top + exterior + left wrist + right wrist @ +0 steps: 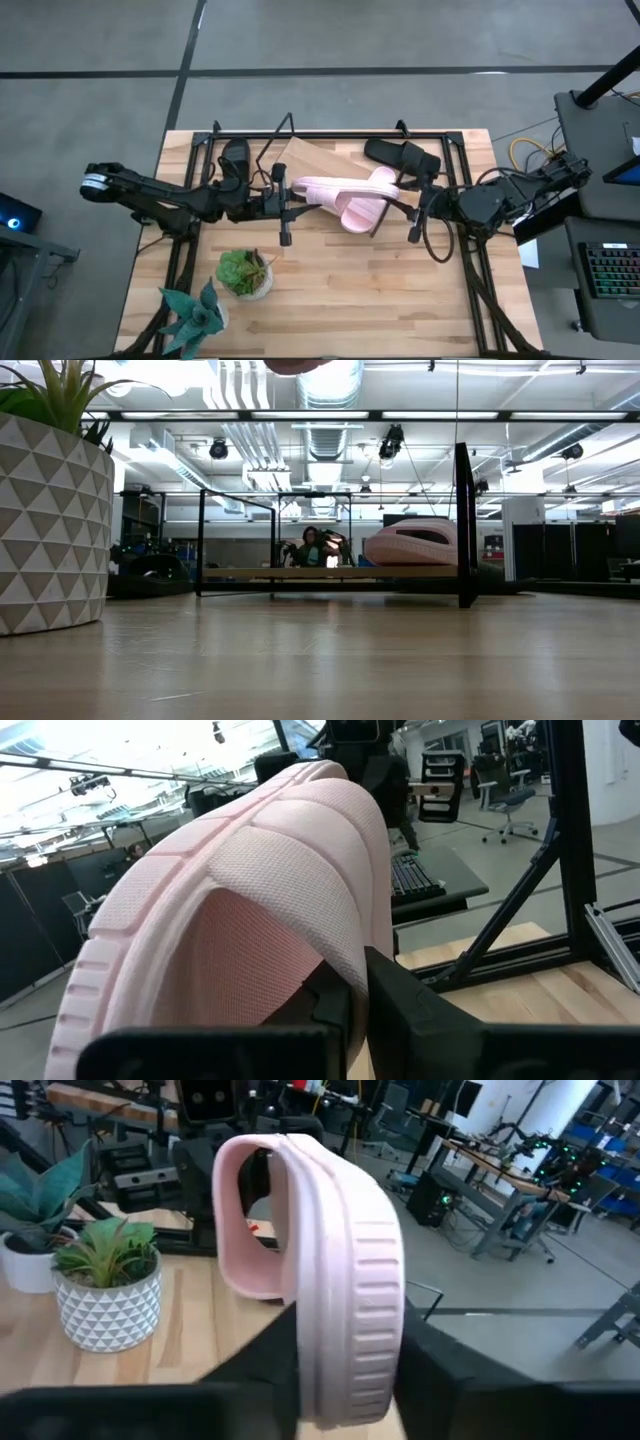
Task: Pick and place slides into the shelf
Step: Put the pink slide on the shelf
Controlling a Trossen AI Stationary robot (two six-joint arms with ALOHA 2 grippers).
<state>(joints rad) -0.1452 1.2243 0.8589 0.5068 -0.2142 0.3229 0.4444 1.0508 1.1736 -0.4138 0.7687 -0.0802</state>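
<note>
One pale pink slide hangs in the air over the table's middle, between my two grippers. My left gripper is shut on its left end and my right gripper on its right end. A second pink slide rests on the right part of the shelf, a light-wood board in a black wire frame. Two black slides lie flat by the shelf's ends, one on the left and one on the right. My left gripper pinches the pink slide between its two fingers at one end, near the strap's edge, coming level from the table's left. The ribbed sole runs away from the fingers, lifted clear. My right gripper pinches the slide's sole between its two fingers, coming level from the table's right. The slide stands on edge, strap loop to one side, lifted clear of the table.
Two potted plants stand near the table's near-left corner: one in a white patterned pot, one blue-green. Black frame posts ring the far edge. Bare wood lies at the near right. A person sits far behind the shelf.
</note>
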